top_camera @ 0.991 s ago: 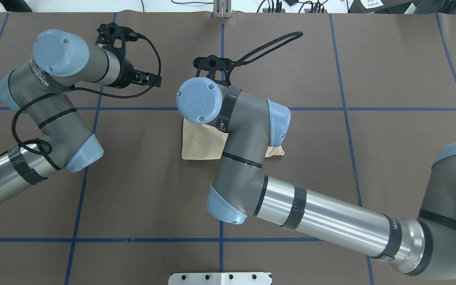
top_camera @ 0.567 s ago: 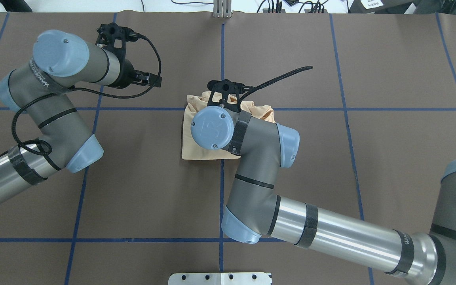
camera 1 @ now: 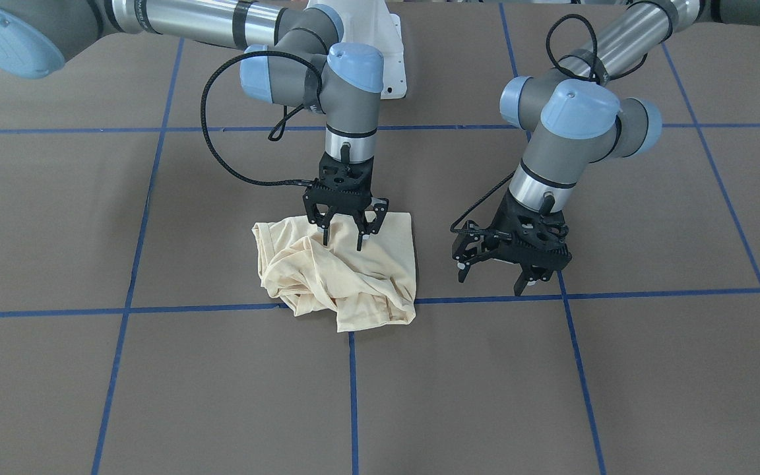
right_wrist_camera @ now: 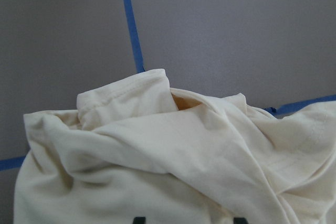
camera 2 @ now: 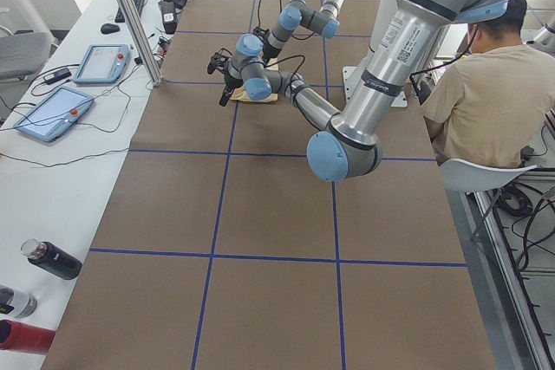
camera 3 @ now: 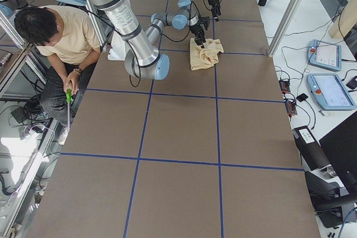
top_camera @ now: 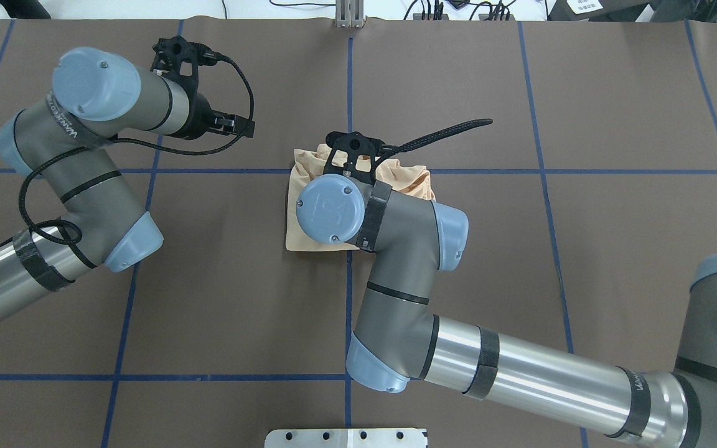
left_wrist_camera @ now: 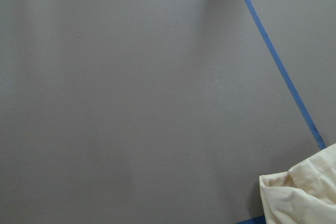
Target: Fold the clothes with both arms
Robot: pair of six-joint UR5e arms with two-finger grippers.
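The clothes (camera 1: 347,280) are one pale cream shirt lying bunched and wrinkled on the brown table near a blue tape crossing. The shirt also shows in the overhead view (top_camera: 304,214) and fills the lower half of the right wrist view (right_wrist_camera: 157,171). My right gripper (camera 1: 342,242) points down at a slant over the shirt's robot-side half. It is open, its fingertips (camera 1: 325,241) at the cloth with nothing pinched. My left gripper (camera 1: 493,278) hangs open well above bare table, beside the shirt and apart from it. One shirt corner (left_wrist_camera: 304,195) enters the left wrist view.
Blue tape lines (top_camera: 349,93) grid the brown table cover. A white mounting plate (top_camera: 346,437) sits at the table's near edge. A person (camera 3: 56,37) sits beside the robot base. Tablets (camera 2: 52,110) and bottles (camera 2: 52,259) lie on the side bench.
The right arm's wrist pulled back toward the robot and now stands over the shirt. Bunched cloth now shows at the shirt's far edge. The left arm has not moved.
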